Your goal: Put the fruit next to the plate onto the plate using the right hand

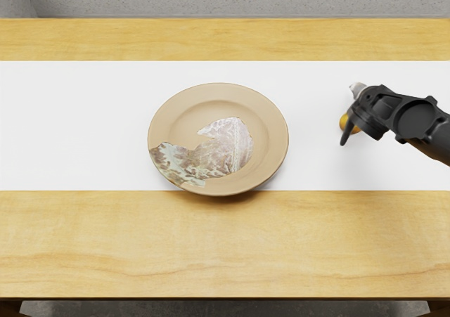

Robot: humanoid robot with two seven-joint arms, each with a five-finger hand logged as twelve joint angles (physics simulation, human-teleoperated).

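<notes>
Hovering at the right edge with the right hand, covering most of the orange fruit lying on the tabletop, well apart from the plate. Not showing whether closed or open. Needing a settled, centred hold before lifting, avoiding rolling.

My right arm comes in from the right edge at mid-height, slanting up and to the left. Its right hand sits in the right part of the frame.
</notes>
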